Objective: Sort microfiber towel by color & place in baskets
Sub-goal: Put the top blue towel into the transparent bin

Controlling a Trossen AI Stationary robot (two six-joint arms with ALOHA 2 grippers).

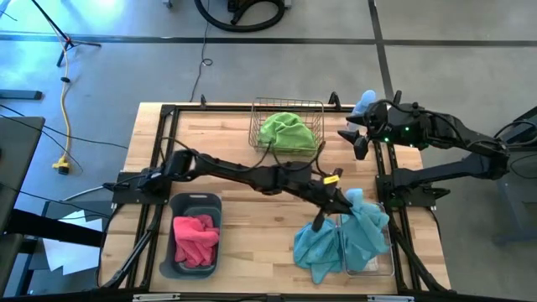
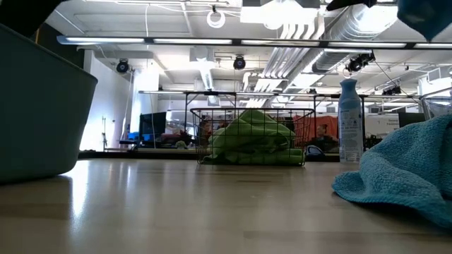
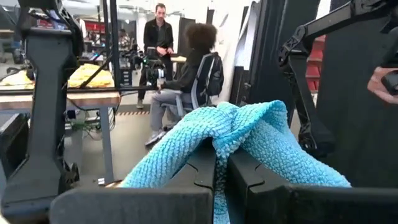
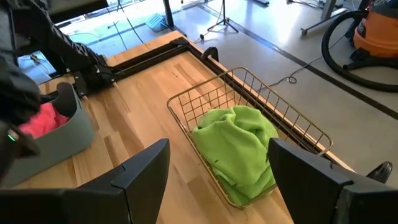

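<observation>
My left gripper (image 1: 342,204) reaches across the table and is shut on a blue towel (image 1: 367,220) above the clear plastic tub (image 1: 375,267) at the near right. Another blue towel (image 1: 313,247) lies on the table beside that tub and shows in the low view as the blue towel (image 2: 402,173). A green towel (image 1: 287,132) fills the brass wire basket (image 1: 312,107) at the far edge. A pink towel (image 1: 195,236) lies in the dark grey tub (image 1: 178,205) at the near left. My right gripper (image 1: 356,139) is open, up in the air right of the wire basket. My left gripper pinches a bunched fold of the blue towel (image 3: 231,138) between its two fingers (image 3: 202,168); several layers rise out of the fingers. The towel hangs slack below the gripper, over the clear tub. Whether its lower end rests in the tub, I cannot tell.
A pale blue spray bottle (image 1: 364,102) stands at the far right edge, next to my right gripper. Bare wood lies between the wire basket and the grey tub. Black frame rails (image 1: 159,151) border the table. People show in the room beyond the table.
</observation>
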